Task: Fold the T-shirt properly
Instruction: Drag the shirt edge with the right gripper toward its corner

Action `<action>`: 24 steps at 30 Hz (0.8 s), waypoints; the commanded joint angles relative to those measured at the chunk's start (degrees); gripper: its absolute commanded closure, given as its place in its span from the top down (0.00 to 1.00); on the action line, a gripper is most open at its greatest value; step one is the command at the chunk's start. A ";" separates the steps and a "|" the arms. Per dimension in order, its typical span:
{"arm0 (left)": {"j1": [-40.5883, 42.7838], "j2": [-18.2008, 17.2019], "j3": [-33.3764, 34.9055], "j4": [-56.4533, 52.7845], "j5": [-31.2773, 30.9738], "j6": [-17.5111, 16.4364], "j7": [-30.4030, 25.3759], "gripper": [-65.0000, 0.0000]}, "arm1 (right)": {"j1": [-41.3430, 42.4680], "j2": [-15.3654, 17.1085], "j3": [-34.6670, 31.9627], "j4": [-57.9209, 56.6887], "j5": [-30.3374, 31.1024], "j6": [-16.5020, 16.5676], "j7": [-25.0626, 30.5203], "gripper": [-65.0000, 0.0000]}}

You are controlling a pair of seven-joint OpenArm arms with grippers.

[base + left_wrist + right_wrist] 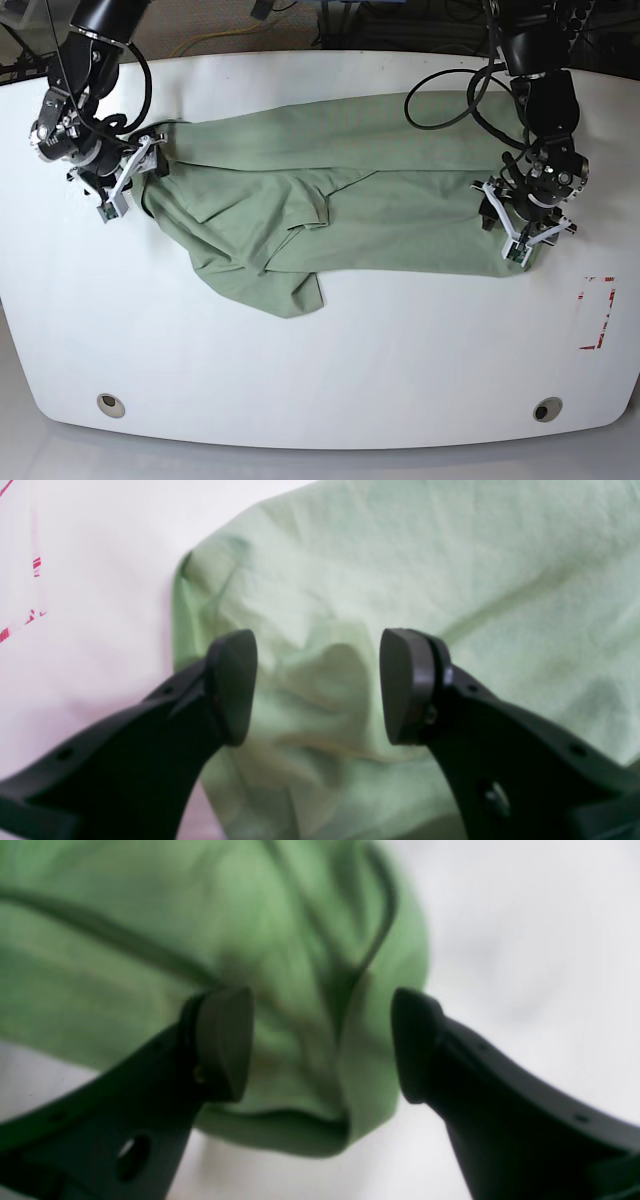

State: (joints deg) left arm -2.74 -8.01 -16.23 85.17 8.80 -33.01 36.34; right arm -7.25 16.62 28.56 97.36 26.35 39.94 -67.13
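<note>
The T-shirt [330, 200] is a pale green garment lying crumpled across the middle of the white table [320, 380], with one flap folded down toward the front. At its right-hand edge in the base view, my left gripper [518, 240] stands low over the cloth. The left wrist view shows that gripper [317, 680] open, with a wrinkled bump of the T-shirt [450, 580] under the gap. My right gripper [135, 175] is at the shirt's left-hand end. The right wrist view is blurred but shows that gripper [322, 1040] open, with a rounded cloth corner of the T-shirt [150, 940] between and below the fingers.
A red tape mark [597, 313] sits on the table at the right, also seen as a red tape mark [36, 566] in the left wrist view. Two round fittings [111, 404] [547, 409] are near the front edge. Cables [450, 110] trail from the left arm over the shirt's back edge.
</note>
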 commanded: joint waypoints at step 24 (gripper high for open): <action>-0.82 -1.00 -0.34 -2.04 -0.49 0.09 -1.22 0.55 | -1.50 0.56 0.06 -3.87 1.56 0.06 3.79 0.00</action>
State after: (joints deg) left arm -2.59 -8.29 -16.40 82.43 8.80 -33.04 36.16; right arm -9.30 16.14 28.29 92.49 27.27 39.94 -64.18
